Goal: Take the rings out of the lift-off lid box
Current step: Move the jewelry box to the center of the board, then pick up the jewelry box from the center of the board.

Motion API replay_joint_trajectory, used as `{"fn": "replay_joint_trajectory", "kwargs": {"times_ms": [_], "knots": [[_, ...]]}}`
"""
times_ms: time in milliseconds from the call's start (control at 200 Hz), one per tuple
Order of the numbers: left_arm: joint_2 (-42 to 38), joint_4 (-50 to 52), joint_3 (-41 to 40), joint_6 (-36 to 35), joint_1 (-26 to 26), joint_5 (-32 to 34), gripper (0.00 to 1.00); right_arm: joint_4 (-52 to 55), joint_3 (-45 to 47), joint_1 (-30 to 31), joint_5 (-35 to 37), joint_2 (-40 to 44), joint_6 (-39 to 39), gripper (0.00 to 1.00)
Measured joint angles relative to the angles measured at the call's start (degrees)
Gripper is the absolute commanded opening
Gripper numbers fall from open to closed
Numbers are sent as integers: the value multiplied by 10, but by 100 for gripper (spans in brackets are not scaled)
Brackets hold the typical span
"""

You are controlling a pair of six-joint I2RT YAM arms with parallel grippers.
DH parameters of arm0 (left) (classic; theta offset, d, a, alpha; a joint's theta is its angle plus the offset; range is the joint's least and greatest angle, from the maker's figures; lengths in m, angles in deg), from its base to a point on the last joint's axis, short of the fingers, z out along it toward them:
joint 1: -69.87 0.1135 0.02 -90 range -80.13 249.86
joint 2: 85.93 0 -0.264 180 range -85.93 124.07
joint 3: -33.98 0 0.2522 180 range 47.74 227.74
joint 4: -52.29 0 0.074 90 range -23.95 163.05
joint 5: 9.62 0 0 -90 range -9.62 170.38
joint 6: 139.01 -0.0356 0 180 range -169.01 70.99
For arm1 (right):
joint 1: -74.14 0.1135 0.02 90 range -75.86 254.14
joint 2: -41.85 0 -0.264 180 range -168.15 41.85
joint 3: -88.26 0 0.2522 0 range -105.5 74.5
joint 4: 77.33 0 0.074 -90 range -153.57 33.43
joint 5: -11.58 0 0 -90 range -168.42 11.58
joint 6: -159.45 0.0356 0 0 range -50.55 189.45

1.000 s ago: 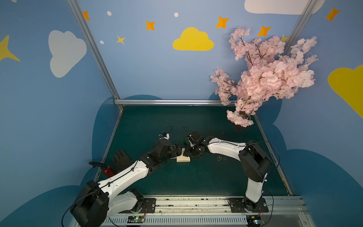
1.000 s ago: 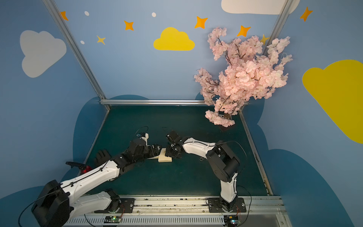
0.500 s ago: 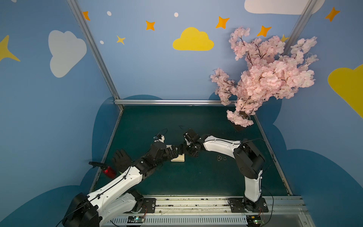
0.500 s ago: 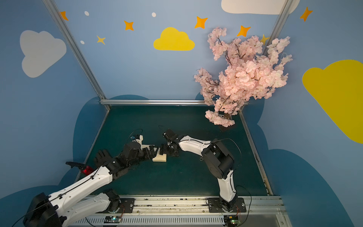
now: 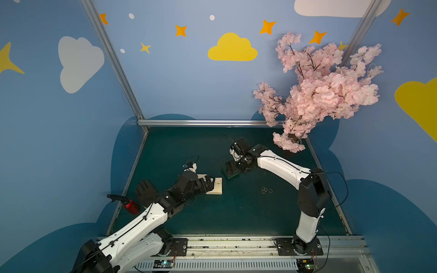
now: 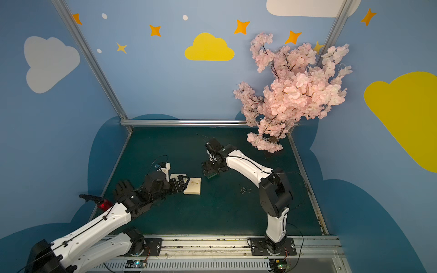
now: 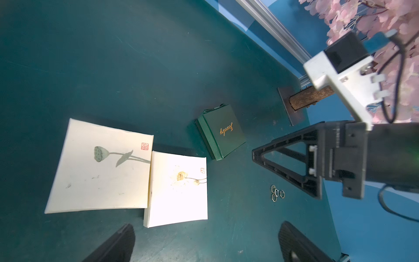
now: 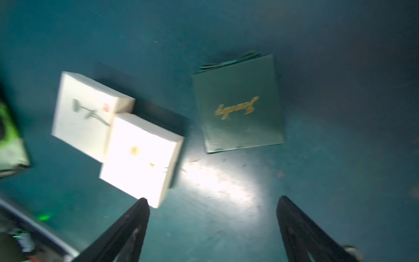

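Note:
Several thin silvery rings (image 5: 266,189) (image 6: 246,189) (image 7: 277,192) lie in a small cluster on the green mat, apart from every box. The lift-off lid box (image 5: 215,188) (image 6: 194,186) (image 7: 179,188) (image 8: 140,156) is cream with a flower drawing and has its lid on. My left gripper (image 5: 209,185) (image 6: 183,183) (image 7: 206,240) hovers open at its near-left edge, holding nothing. My right gripper (image 5: 230,171) (image 6: 208,171) (image 8: 213,204) hangs open and empty over a green jewellery box (image 7: 223,131) (image 8: 238,104).
A second cream box (image 7: 99,167) (image 8: 84,115) with a lotus-pod drawing touches the flower box. A pink blossom tree (image 5: 319,94) on a dark base stands at the back right. A black glove (image 5: 145,191) and a red object (image 5: 130,205) lie by the left wall.
The right gripper has drawn away from the flower box. The left arm pulled back to the left. The right arm lifted away toward the green box.

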Motion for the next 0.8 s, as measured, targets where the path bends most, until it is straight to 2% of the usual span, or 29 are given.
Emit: {"fn": "replay_joint_trajectory", "kwargs": {"times_ms": [280, 801], "knots": [[17, 2, 1, 4, 2, 7, 100, 7, -28, -36, -17, -62, -86, 90], [72, -2, 21, 13, 3, 12, 99, -5, -57, -36, -19, -111, -111, 91]]}}
